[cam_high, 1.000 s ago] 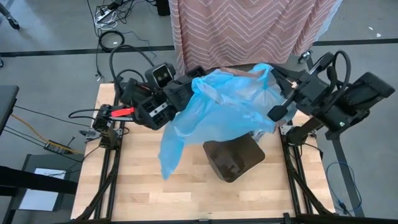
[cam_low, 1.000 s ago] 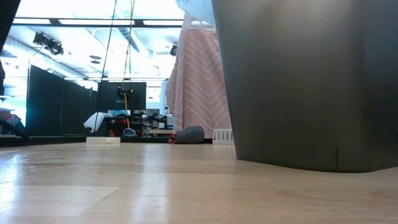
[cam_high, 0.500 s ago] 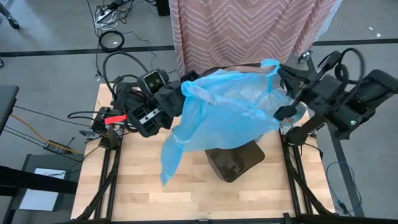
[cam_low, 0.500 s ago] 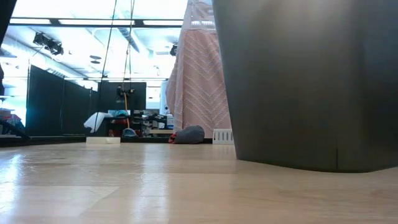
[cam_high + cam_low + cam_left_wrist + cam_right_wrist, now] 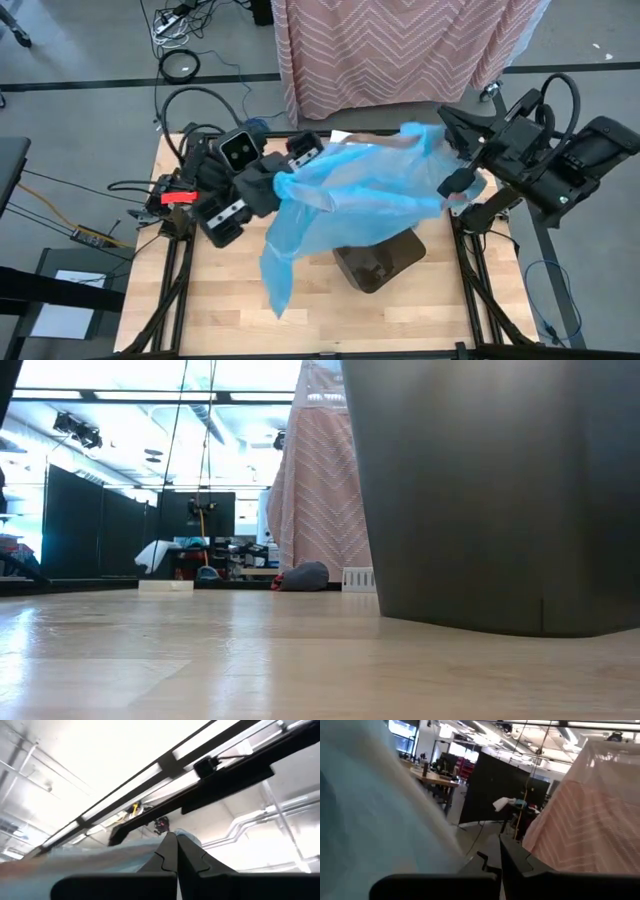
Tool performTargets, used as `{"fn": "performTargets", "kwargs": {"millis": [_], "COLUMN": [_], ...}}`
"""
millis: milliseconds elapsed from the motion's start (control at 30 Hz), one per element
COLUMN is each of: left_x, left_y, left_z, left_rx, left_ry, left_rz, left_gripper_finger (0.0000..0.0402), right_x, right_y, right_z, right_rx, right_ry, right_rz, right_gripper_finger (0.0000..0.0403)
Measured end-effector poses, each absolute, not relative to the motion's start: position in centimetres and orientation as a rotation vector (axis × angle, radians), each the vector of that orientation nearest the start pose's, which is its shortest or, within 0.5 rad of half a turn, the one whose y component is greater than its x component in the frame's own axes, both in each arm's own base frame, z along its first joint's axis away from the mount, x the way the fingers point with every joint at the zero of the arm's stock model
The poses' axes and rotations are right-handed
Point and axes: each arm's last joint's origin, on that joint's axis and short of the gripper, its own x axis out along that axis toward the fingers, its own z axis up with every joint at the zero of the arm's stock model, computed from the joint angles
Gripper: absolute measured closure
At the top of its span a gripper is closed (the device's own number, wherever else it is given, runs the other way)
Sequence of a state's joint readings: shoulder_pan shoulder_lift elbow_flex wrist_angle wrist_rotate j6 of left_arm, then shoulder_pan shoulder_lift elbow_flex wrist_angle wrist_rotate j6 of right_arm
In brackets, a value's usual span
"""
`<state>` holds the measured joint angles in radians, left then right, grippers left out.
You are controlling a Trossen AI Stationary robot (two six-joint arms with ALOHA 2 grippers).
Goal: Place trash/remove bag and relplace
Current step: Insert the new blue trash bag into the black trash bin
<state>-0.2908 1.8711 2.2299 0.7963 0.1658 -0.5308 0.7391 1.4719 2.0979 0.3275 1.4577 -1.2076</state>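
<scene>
A bright blue plastic bag (image 5: 350, 195) is spread in the air between my two grippers, above a dark bin (image 5: 378, 258) that stands on its base on the wooden table. The bin fills the right of the low view (image 5: 490, 490). My left gripper (image 5: 284, 185) is shut at the bag's left end and points steeply up (image 5: 176, 845). My right gripper (image 5: 443, 112) is shut at the bag's far right corner (image 5: 501, 851). The trash and the grey bag do not show. My left gripper pinches an edge of the blue bag at its left end (image 5: 292, 186) between its two shut fingers, which point upward. Blue film shows beside and just past the fingertips (image 5: 184, 835). The bag is lifted clear, and a loose tail (image 5: 280, 290) hangs toward the table's near edge. My right gripper holds the blue bag by its far right corner (image 5: 428, 130), fingers level and pointing toward the table's far left. The film (image 5: 380, 820) lies along one side of the fingers and hides the place of contact. The bag hangs clear of the table.
A pink zigzag-patterned curtain (image 5: 400, 45) hangs just beyond the table's far edge. Bare wooden table top (image 5: 220, 290) lies left of and in front of the bin. Cables (image 5: 180, 65) lie on the floor at the far left.
My left gripper has gone toward the table's near edge, carrying its end of the blue bag. The bag's hanging tail has shifted nearer with it. My right gripper has rolled in place, and the bag's far right corner has dropped back a little from the far edge.
</scene>
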Motion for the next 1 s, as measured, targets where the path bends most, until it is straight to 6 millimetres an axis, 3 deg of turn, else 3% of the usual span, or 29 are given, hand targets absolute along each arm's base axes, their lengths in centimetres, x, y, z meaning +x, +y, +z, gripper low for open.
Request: {"fn": "performTargets", "kwargs": {"millis": [233,433,567,700,833,1000], "left_x": [34.1,33.1,33.1,33.2,33.7,34.3], "left_y": [-10.8,-10.6,-10.6,-9.9,-9.1,-8.0], "left_z": [57.7,58.4,58.4,58.5,58.3,58.2], "left_rx": [-0.513,-0.546,-0.538,-0.53,-0.552,-0.594], "left_ry": [-0.971,-0.962,-0.958,-0.956,-0.927,-0.934], "left_rz": [-0.742,-0.82,-0.828,-0.814,-0.798,-0.715], "left_gripper_finger": [0.0401,0.0401,0.0401,0.0401,0.0401,0.0401], "right_x": [18.4,19.3,17.6,14.0,11.7,11.8], "right_y": [10.7,13.4,16.4,19.2,19.5,19.8], "right_z": [60.2,57.7,57.1,57.4,58.3,58.1], "right_rx": [-0.245,-0.289,-0.191,-0.119,0.02,-0.009], "right_ry": [0.087,0.129,0.07,0.029,-0.004,0.002], "right_rz": [-0.884,-0.835,-0.698,-0.505,-0.413,-0.41], "right_gripper_finger": [0.0403,0.0403,0.0403,0.0403,0.0403,0.0403]}}
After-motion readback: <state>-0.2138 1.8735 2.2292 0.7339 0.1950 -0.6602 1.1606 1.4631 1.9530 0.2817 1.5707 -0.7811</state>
